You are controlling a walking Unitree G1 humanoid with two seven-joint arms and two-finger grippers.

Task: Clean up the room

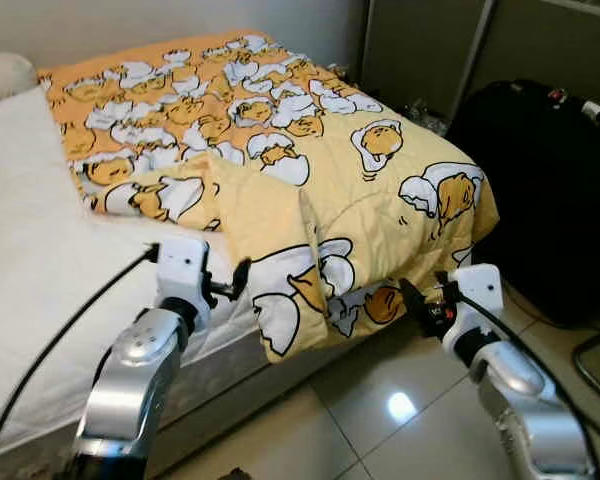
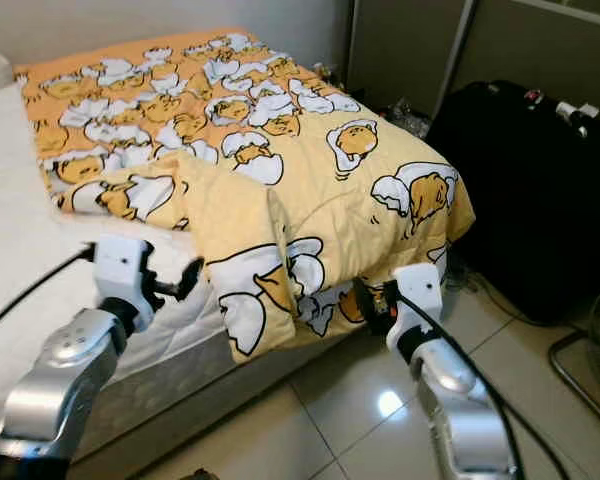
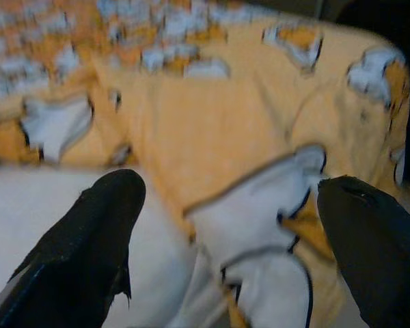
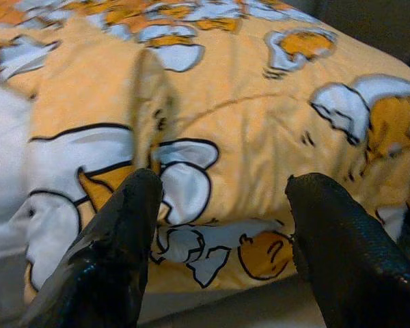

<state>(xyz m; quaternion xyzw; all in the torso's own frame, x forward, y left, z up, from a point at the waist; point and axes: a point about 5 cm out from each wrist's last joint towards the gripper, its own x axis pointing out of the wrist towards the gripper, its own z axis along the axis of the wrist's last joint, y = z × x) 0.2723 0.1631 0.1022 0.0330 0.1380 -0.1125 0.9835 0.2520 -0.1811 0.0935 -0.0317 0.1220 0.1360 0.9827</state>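
In front of both grippers, a yellow blanket (image 1: 310,150) printed with white and orange cartoon eggs lies over the far part of the bed (image 1: 40,260). One corner is folded back on itself, and its near edge hangs over the side of the mattress toward the tiled floor (image 1: 380,420).

The left gripper (image 1: 228,284) is at the bed's edge, above the bare white sheet, with its two black fingers spread wide and nothing between them. The hanging fold of the blanket is just beside it, on its right side and a little ahead. In the left wrist view the fold appears between the two fingers (image 3: 89,239) but beyond them, not touching.

The right gripper (image 1: 420,303) is lower, beside the bed and over the floor, also wide open and empty. The draped edge of the blanket is directly ahead of it, very near. I cannot tell if a fingertip touches the cloth.

To the right of the right gripper, well apart, a black suitcase (image 1: 540,190) stands on the floor by the wall.
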